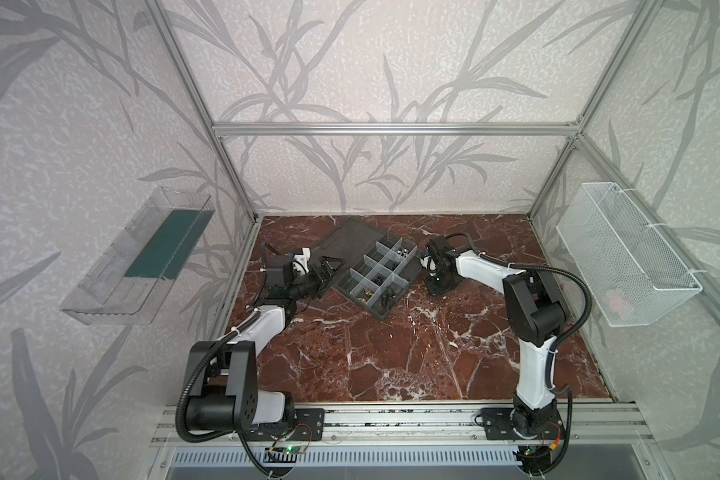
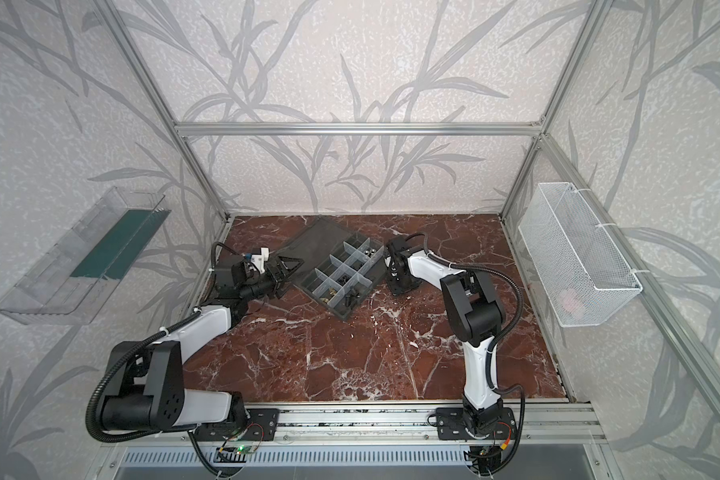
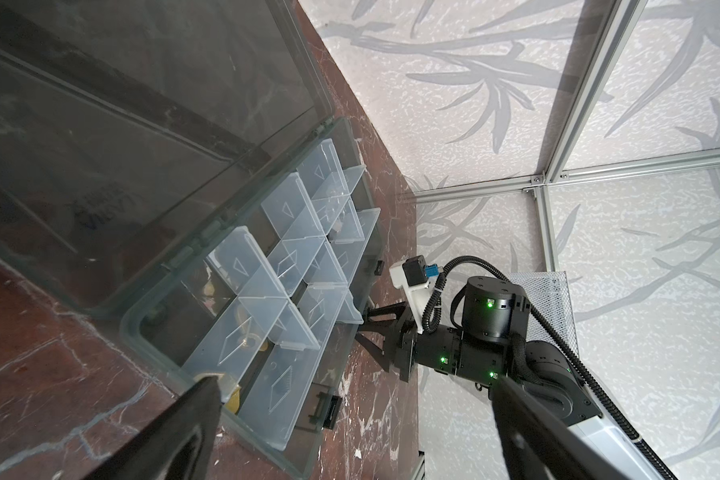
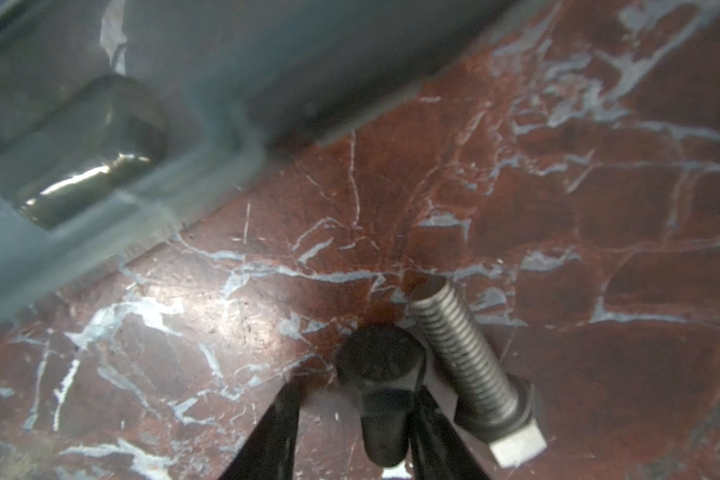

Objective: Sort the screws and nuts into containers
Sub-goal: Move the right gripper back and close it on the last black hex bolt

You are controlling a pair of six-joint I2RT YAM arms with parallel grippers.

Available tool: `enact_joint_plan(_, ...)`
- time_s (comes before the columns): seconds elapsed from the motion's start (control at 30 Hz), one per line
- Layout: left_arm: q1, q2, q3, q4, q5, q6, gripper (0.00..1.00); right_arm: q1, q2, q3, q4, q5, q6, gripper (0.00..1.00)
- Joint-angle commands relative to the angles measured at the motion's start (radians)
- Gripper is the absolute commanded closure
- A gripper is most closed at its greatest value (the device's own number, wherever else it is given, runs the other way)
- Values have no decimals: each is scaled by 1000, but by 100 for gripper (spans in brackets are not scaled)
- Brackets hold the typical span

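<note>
The dark grey organizer box (image 1: 352,286) (image 2: 321,291) lies open at the back of the table, its lid (image 1: 348,239) flat behind it. Whitish dividers form the containers (image 1: 377,270) (image 3: 283,266). Silver nuts (image 1: 402,252) fill a far cell, brass nuts (image 1: 364,296) (image 3: 248,343) a near one, and dark screws (image 1: 385,297) lie beside them. My right gripper (image 1: 435,286) (image 4: 358,395) points down at the table right of the box. It is open around a black screw (image 4: 381,365), which touches one finger only. A grey screw (image 4: 466,374) lies alongside. My left gripper (image 1: 329,272) (image 3: 354,380) is open and empty at the box's left edge.
A clear wall bin (image 1: 142,257) hangs on the left wall and a white mesh basket (image 1: 624,257) on the right wall. Aluminium frame posts stand at the table's back corners. The box wall (image 4: 225,83) runs close to the right gripper.
</note>
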Motion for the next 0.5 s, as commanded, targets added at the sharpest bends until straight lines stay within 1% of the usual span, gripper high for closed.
enact_joint_plan(0.0,5,-3,15,16,2,0,0,-2,28,11,-19,-12,2,63)
enact_joint_plan(0.13,5,-5,15,18,4,0,0,-2,41,25,-36,-6,10,79)
enact_joint_plan(0.23,6,-8,14,18,4,0,1,-2,30,24,-42,-24,12,100)
enact_joint_plan(0.33,5,-8,12,19,5,0,1,-4,-22,-4,-10,-60,20,100)
enact_joint_plan(0.47,6,-15,11,17,6,2,0,-9,-134,-21,8,-89,32,100)
